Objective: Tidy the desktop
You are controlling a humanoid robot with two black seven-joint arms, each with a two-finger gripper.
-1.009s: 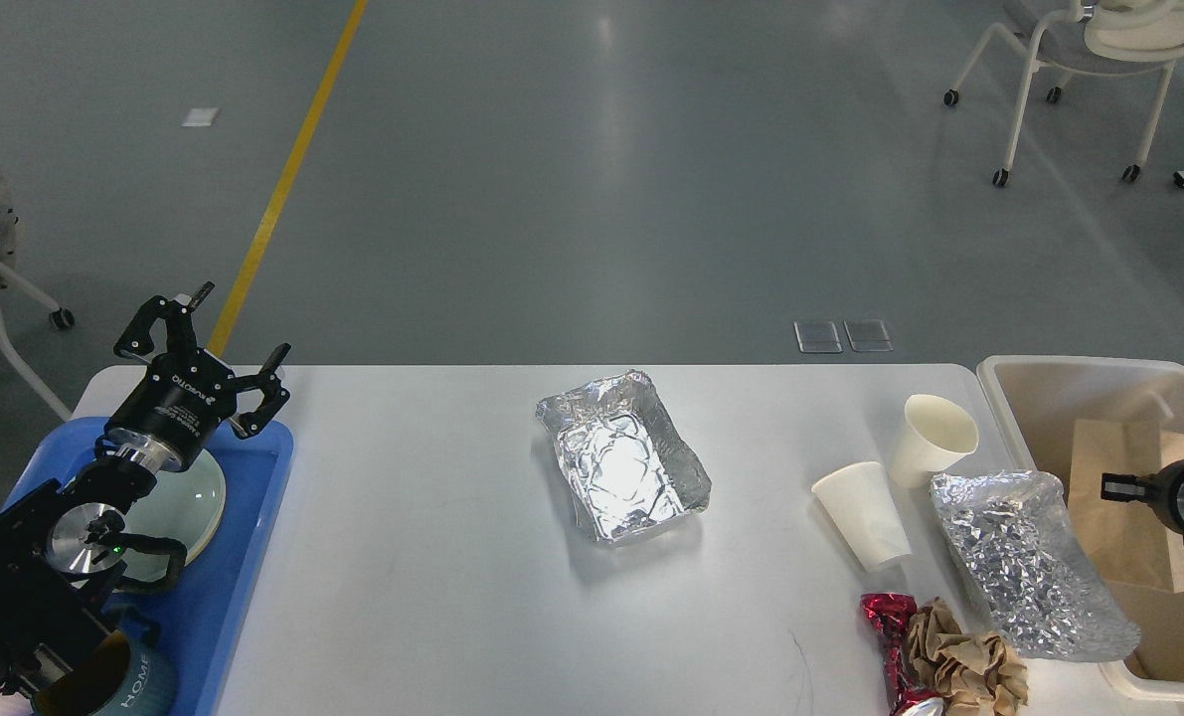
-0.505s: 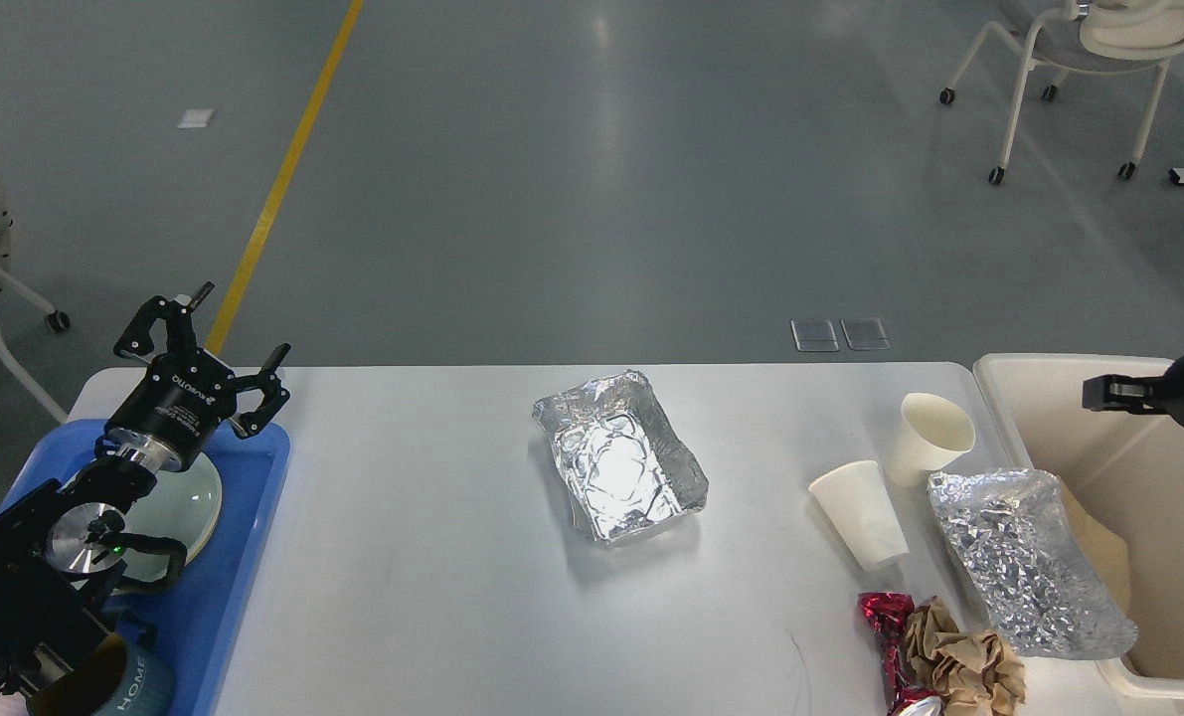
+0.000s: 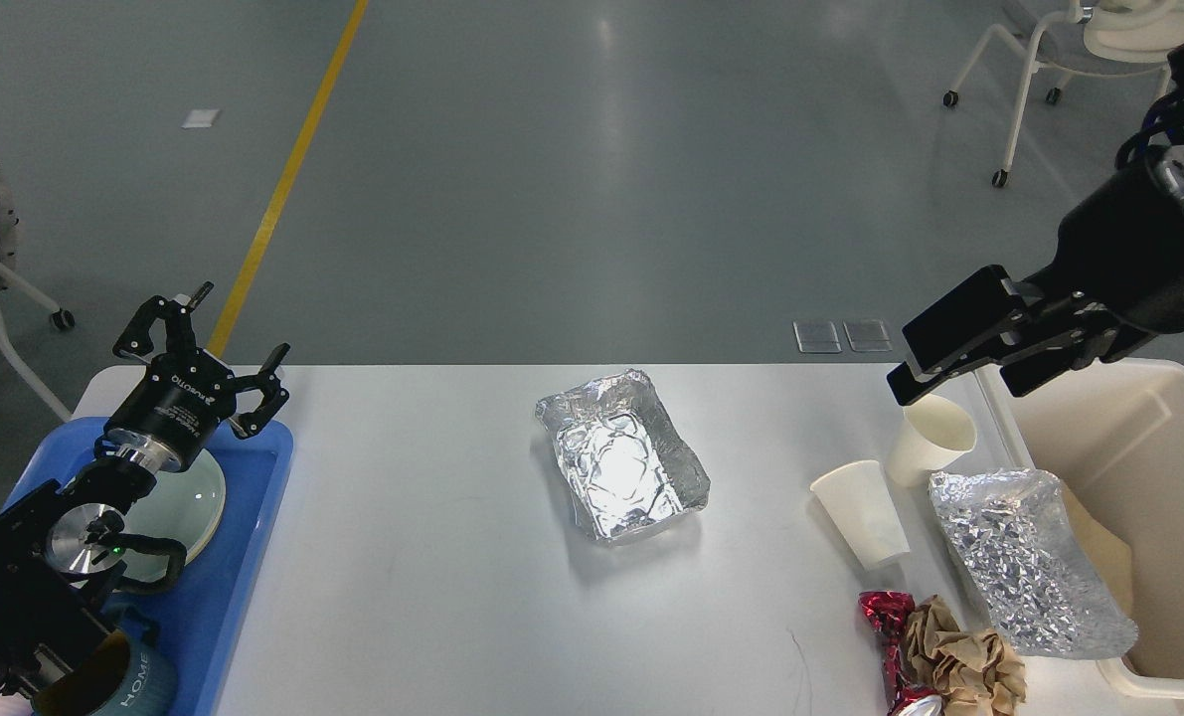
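The white desktop (image 3: 432, 557) holds an open foil tray (image 3: 621, 467) in the middle. At the right stand an upright paper cup (image 3: 931, 438) and a tilted paper cup (image 3: 862, 512), with a crumpled foil sheet (image 3: 1024, 557), a red wrapper (image 3: 888, 631) and crumpled brown paper (image 3: 964, 666) beside them. My left gripper (image 3: 222, 346) is open and empty above the far end of the blue tray (image 3: 244, 557). My right gripper (image 3: 954, 383) is open and empty, held high just above the upright cup.
A deep cream bin (image 3: 1148, 398) stands at the right edge with brown paper (image 3: 1099, 542) inside. The blue tray holds a pale plate (image 3: 189, 497) and a mug (image 3: 124, 686). A can top (image 3: 915, 708) shows at the front edge. Chairs stand on the floor beyond.
My right gripper has risen out of the cream bin, left the brown paper inside, and moved up and left to above the upright cup. The left arm has not moved.
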